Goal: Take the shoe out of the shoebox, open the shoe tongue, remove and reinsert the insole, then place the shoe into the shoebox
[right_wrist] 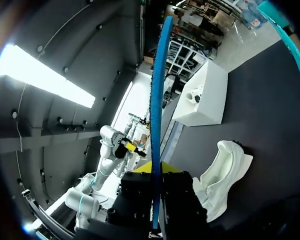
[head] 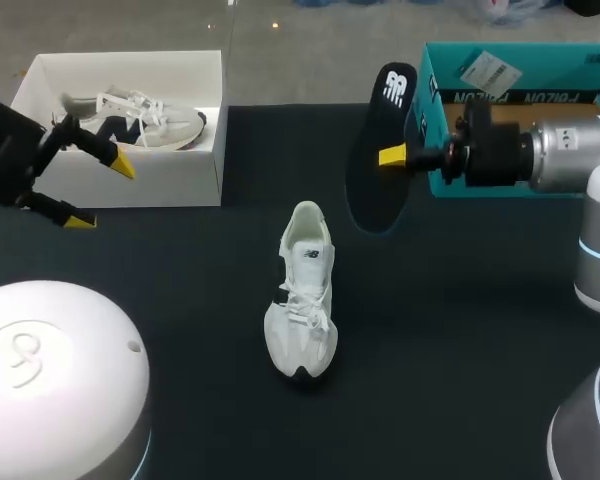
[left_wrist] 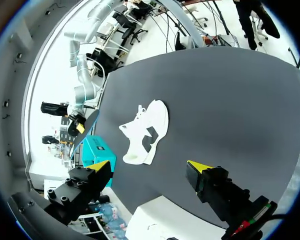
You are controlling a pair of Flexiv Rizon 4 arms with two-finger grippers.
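Note:
A white sneaker (head: 302,295) lies on its sole mid-table on the black cloth, alone, with neither gripper touching it. My right gripper (head: 395,157) hovers behind and to the right of it, shut on a black insole (head: 378,150) held up roughly flat above the table. In the right wrist view the insole (right_wrist: 156,110) shows edge-on as a thin blue strip between the fingers, with the sneaker (right_wrist: 221,175) below. My left gripper (head: 98,192) stands open in front of the white shoebox (head: 195,175), holding nothing. In the left wrist view the sneaker (left_wrist: 146,132) lies ahead of the open gripper (left_wrist: 149,167).
The white shoebox at the back left holds a second white sneaker (head: 140,118). A teal box (head: 520,70) stands at the back right, behind my right arm. White robot housings sit at the near left and near right corners.

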